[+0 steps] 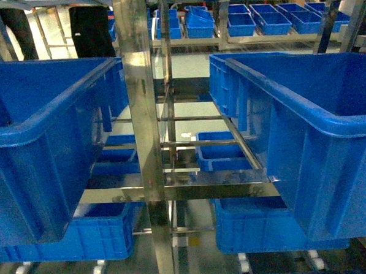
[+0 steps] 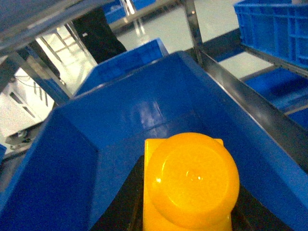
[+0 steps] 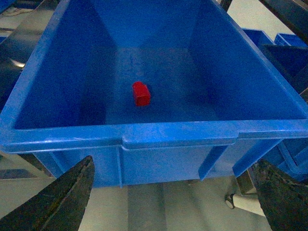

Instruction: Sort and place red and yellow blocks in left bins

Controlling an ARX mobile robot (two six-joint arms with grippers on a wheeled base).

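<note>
blue bins (image 1: 330, 129) on steel rack (image 1: 139, 115)

steel rack (image 1: 139, 115); white casters (image 1: 245, 264) below.

1. No readable text, label, brand, number or sign appears in any of the three views.
2. The walls and rims of the blue bins (image 1: 319, 160) carry no legible marking.
3. The metal rack (image 1: 142, 114) carries no legible marking.
</note>
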